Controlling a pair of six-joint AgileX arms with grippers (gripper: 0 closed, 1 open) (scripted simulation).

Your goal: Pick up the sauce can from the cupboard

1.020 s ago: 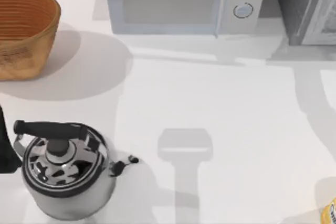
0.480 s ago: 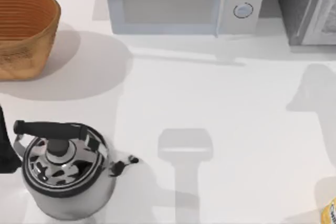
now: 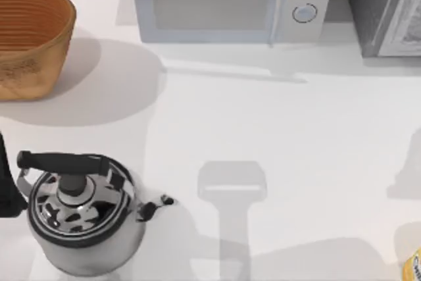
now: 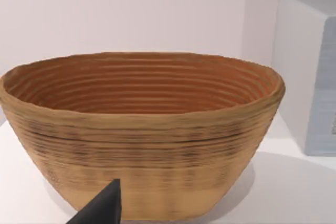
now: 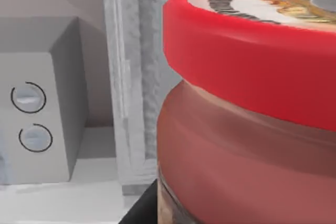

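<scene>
1. One sauce can (image 5: 247, 108) sits close before the right wrist camera, beside the cupboard frame (image 5: 128, 77); whether the jaws grip it, I cannot tell.
2. One kettle (image 3: 82, 212), one basket (image 3: 33, 37), one microwave (image 3: 227, 1).
3. Table (image 3: 276, 129) centre lies open.
4. Left arm (image 3: 5, 189) parked at the left edge.

The top camera looks down at a slant on the worktop (image 3: 276, 129). My left wrist camera faces the wicker basket (image 4: 142, 129) level and near, just ahead of my left hand. My right wrist camera sits hard against the sauce can (image 5: 247, 108). It shares the microwave (image 5: 37, 108) with the top view.
</scene>
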